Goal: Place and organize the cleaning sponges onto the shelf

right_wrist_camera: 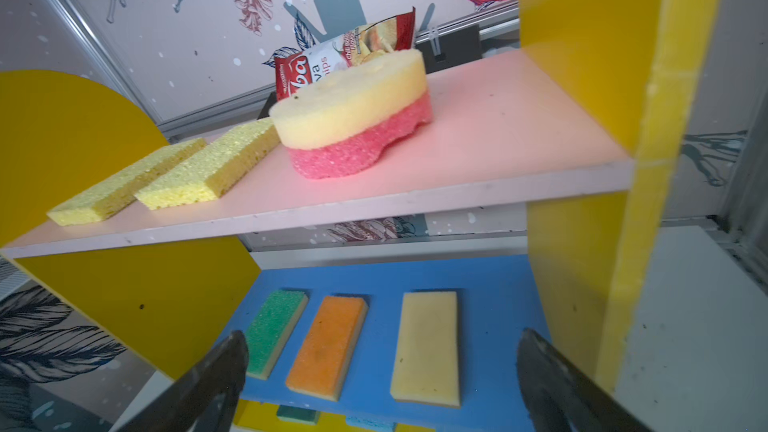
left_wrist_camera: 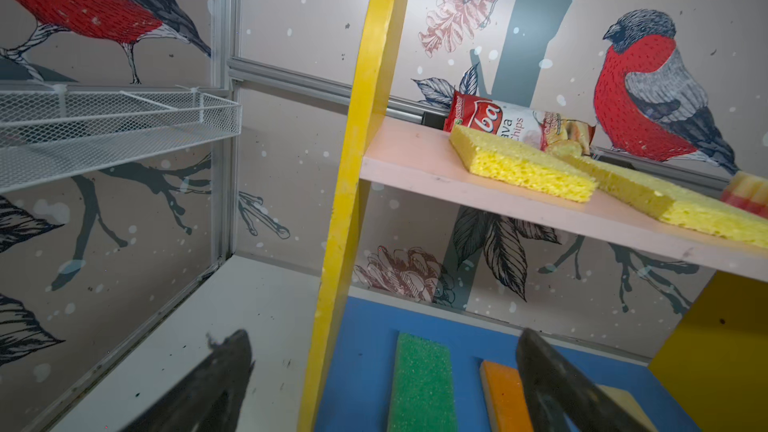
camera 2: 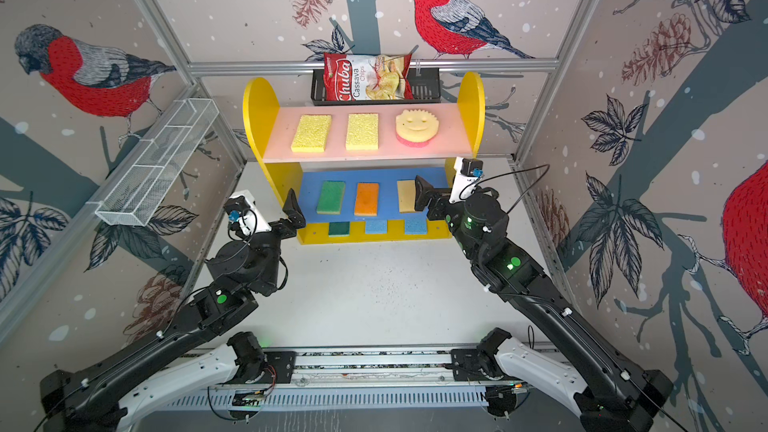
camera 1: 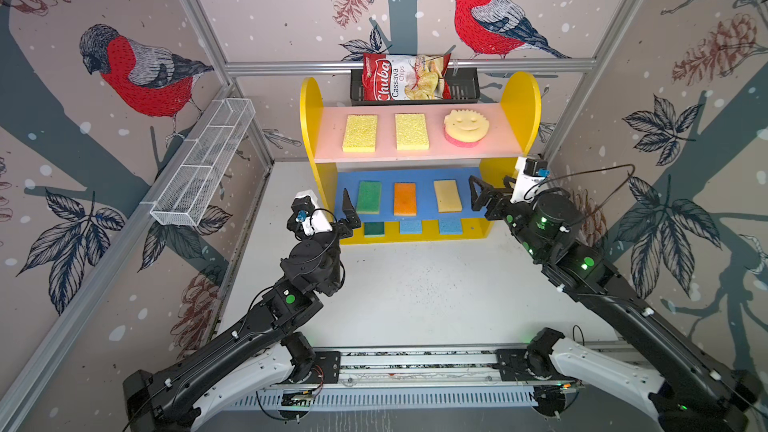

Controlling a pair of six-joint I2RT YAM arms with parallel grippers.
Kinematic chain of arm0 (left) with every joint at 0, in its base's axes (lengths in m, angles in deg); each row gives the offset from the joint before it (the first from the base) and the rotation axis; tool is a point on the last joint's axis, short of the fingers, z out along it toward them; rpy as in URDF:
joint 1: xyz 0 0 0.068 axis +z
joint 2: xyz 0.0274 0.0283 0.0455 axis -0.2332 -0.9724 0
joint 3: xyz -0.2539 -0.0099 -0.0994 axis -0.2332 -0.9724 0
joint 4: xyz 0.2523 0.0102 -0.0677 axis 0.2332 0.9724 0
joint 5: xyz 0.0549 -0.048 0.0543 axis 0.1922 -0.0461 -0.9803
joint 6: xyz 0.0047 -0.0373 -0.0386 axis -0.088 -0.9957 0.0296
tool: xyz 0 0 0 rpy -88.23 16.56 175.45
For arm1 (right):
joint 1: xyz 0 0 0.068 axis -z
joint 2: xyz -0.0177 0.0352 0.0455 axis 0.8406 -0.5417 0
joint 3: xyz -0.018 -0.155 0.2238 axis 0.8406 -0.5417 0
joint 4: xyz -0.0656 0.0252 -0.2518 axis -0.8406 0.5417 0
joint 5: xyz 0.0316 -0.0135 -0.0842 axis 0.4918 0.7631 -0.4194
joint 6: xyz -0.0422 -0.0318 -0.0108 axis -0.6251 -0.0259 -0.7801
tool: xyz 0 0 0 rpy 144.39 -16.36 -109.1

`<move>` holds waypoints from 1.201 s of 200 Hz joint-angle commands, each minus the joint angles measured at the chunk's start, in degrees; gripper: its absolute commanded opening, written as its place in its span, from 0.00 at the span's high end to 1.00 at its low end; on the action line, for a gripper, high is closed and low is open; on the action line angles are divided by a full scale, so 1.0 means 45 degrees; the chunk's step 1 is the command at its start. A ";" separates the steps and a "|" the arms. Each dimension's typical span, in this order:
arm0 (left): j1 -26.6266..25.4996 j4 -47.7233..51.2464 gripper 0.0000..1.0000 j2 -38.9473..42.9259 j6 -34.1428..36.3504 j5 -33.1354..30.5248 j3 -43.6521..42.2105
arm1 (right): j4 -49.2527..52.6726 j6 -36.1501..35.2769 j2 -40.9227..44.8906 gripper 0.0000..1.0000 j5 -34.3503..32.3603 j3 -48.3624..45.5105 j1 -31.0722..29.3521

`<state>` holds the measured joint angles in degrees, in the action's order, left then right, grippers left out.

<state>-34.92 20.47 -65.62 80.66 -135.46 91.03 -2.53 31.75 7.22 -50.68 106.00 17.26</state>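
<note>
While stretched forward flanking the shelf (camera 1: 312,118), poised at its blue board (camera 1: 386,201) with left gripper (camera 1: 351,214) and right gripper (camera 1: 490,189) gaping wide, both empty.

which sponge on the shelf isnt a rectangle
The smiley-face sponge at the right end of the pink top board: round, scalloped, yellow over pink. Every other sponge is a plain rectangle.

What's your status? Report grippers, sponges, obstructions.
Left gripper open, empty, at left side of shelf. Right gripper open, empty, near tan sponge. Nine sponges shelved, three per level. Chips bag behind, no obstruction.
</note>
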 commanded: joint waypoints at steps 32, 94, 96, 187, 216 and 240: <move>0.0862 0.1507 0.02 0.0190 -0.1883 -0.0125 0.0133 | -0.0990 0.0380 0.0072 0.35 0.1711 -0.1555 0.0028; 0.1451 0.3322 0.05 0.0991 -0.3610 0.0742 -0.0558 | -0.2653 0.2867 -0.1702 1.00 0.5539 -0.3491 0.0024; 0.1442 0.3361 0.06 0.0980 -0.3635 0.0763 -0.0557 | -0.2683 0.2950 -0.1803 1.00 0.5647 -0.3476 0.0013; 0.1537 0.3543 0.06 0.0430 -0.3381 0.1631 -0.0268 | -0.5600 0.3928 -0.5520 1.00 0.6828 -0.3194 -0.1110; 0.1592 0.3621 0.06 0.0561 -0.3309 0.1724 -0.0268 | -0.6121 0.4006 -0.6358 1.00 0.6620 -0.2955 -0.1202; 0.1607 0.3699 0.06 0.0698 -0.3248 0.1731 -0.0266 | -0.6511 0.3989 -0.6807 1.00 0.6285 -0.2703 -0.1199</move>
<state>-27.88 37.21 -63.06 65.25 -128.01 89.30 -26.92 49.70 -22.04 -20.47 92.60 11.90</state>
